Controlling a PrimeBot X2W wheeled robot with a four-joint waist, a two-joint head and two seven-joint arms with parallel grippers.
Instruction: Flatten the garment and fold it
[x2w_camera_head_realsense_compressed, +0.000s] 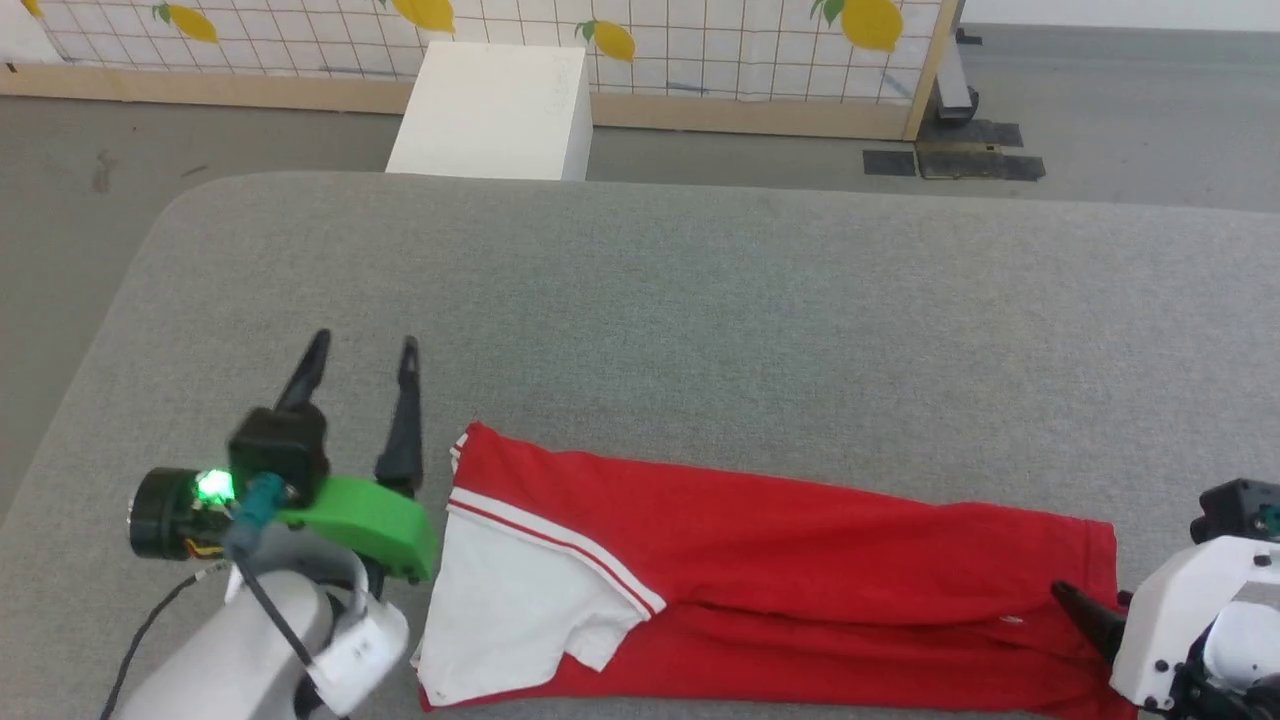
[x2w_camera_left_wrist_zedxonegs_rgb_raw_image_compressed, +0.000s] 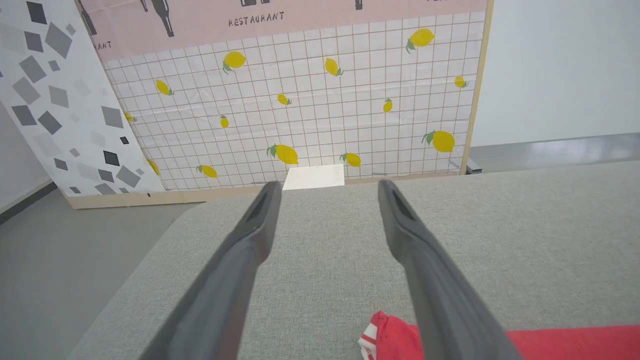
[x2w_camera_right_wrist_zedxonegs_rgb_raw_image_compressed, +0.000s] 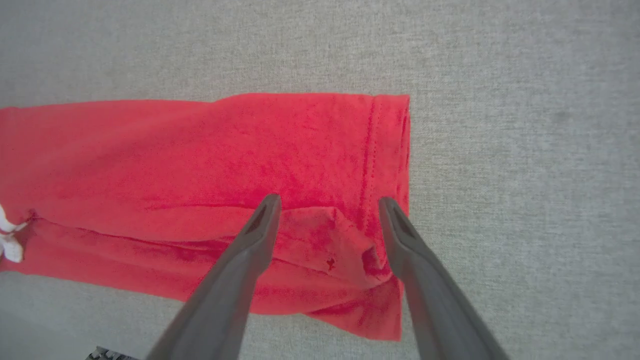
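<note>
At the left, the left gripper (x2w_camera_head_realsense_compressed: 364, 343) hovers over the grey worktop (x2w_camera_head_realsense_compressed: 700, 300), jaws wide and empty. It is just beside the shirt's left end and does not touch it. The shirt (x2w_camera_head_realsense_compressed: 800, 540) lies near the worktop's near edge as a long red band, apparently doubled lengthwise. Its white sleeve (x2w_camera_head_realsense_compressed: 510, 590), edged with red-and-white trim, lies folded over the left end. Toward the right, the red cloth shows a long crease along its length and some puckering near the hem (x2w_camera_right_wrist_zedxonegs_rgb_raw_image_compressed: 395, 150), which closes the right end. The right gripper (x2w_camera_right_wrist_zedxonegs_rgb_raw_image_compressed: 330, 201) hangs over that puckered corner, jaws wide, holding nothing.

We judge the lengthwise fold done and the end-to-end fold next. To do it well, we would first smooth the bunched cloth by the hem. Then we would pinch every layer at a corner of one end, not only the top one. We would lift low, carry that end across to meet the other, and match the edges before letting go.
</note>
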